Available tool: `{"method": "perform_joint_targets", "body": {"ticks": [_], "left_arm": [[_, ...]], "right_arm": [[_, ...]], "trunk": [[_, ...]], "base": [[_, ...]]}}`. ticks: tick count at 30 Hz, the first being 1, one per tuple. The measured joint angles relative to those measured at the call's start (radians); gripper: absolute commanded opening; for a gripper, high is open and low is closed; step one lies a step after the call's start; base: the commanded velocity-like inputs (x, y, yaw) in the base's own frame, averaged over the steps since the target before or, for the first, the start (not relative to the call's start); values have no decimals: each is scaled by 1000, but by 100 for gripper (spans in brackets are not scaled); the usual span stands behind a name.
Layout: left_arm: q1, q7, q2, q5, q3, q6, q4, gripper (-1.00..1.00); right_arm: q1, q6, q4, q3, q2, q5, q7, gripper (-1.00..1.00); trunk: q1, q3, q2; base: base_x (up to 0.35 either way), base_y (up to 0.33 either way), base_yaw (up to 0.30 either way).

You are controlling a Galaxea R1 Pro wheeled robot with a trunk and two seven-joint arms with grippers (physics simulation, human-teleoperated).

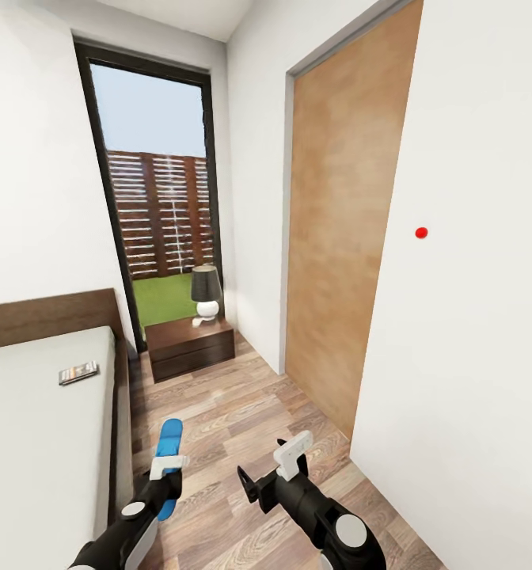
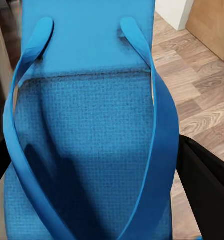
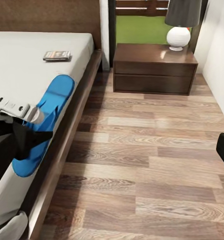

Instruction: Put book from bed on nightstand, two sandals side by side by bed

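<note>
Beside the bed (image 1: pixel 44 427), at about 7 o'clock in the head view, the left hand (image 1: pixel 169 467) is clenched on a blue sandal (image 1: pixel 169 443) that points toward 12 o'clock over the wood-plank floor (image 1: pixel 242 412). At 5 o'clock the right hand (image 1: pixel 270 469) hangs released above the boards, grasping nothing. On the grey mattress, at 9 o'clock, lies the book (image 1: pixel 78 372). A dark nightstand (image 1: pixel 191 344) stands at the far end of the floor, near 8 o'clock, bearing a lamp (image 1: pixel 206 294) with a dark shade and white base, before the tall window (image 1: pixel 159 206).

Left wrist view: the sandal (image 2: pixel 87 150) lies close to the lens, straps upward, between dark fingers (image 2: pixel 207 185) at either side.

Right wrist view: the sandal (image 3: pixel 49 120) is held beside the bed (image 3: pixel 52 160) frame; it may overlap the mattress edge, hard to tell. Farther off lie the book (image 3: pixel 56 55), nightstand (image 3: pixel 154 67) and lamp (image 3: pixel 181 25).
</note>
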Motion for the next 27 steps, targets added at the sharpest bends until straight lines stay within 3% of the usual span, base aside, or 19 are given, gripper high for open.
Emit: {"method": "perform_joint_targets", "body": {"ticks": [1, 6, 8, 9, 16, 27], "left_arm": [[0, -8, -2, 1, -28, 22, -3, -100], [-12, -55, -9, 5, -94, 143, -38, -100], [-19, -93, -13, 7, -109, 203, -75, -100], [-23, -137, -15, 10, -118, 264, -116, -100], [-30, -236, -15, 14, -125, 414, -248, -100], [-66, -256, -14, 13, -125, 490, -293, -100]], "right_arm": [[0, 0, 0, -1, 0, 0, -3, 100], [0, 0, 1, -10, 3, -3, -8, 100], [0, -1, 7, -12, 4, -5, -12, 100], [0, -2, 15, -14, 4, -7, -18, 100], [-1, 2, 70, -42, 5, -9, -64, 100], [-1, -1, 126, -62, 4, -12, -105, 100]], "trunk": [[0, 0, 0], [0, 0, 0], [0, 0, 0], [0, 0, 0], [0, 0, 0], [0, 0, 0]], "base": [[0, 0, 0], [0, 0, 0], [0, 0, 0], [0, 0, 0], [0, 0, 0], [0, 0, 0]]}}
